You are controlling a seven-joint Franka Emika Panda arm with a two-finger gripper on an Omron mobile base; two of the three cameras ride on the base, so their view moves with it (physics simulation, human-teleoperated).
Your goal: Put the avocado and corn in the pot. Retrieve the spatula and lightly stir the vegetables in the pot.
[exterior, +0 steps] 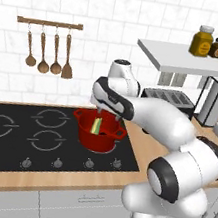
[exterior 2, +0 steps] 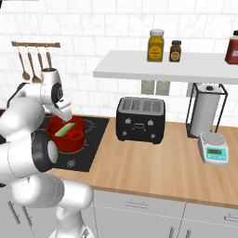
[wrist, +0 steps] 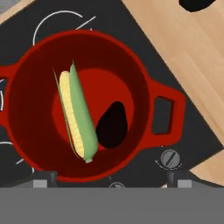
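From my station I find the pot [wrist: 154, 83] standing on the black cooktop [exterior: 9, 109], at its right-hand side beside the wooden counter [exterior 2: 158, 162]. Looking down through the hand view, the corn [wrist: 78, 116] lies inside the pot, leaning along the inner wall on the left of that view, yellow kernels showing between the green husk leaves. The avocado [wrist: 111, 124] rests on the pot floor just beside the corn's lower end, dark side up; I cannot tell whether the two touch. The gripper [wrist: 111, 181] hangs directly above the pot with its fingers spread wide apart and nothing between them; one fingertip [wrist: 43, 178] shows past the near rim of the pot, with the other wide to its right. In the left base view the corn stands propped against the pot wall below the hand. On the wall behind the cooktop, wooden utensils [exterior: 49, 52] hang from a rail. A black toaster [exterior 2: 139, 118] sits on the counter to the right of the pot, well apart from it.
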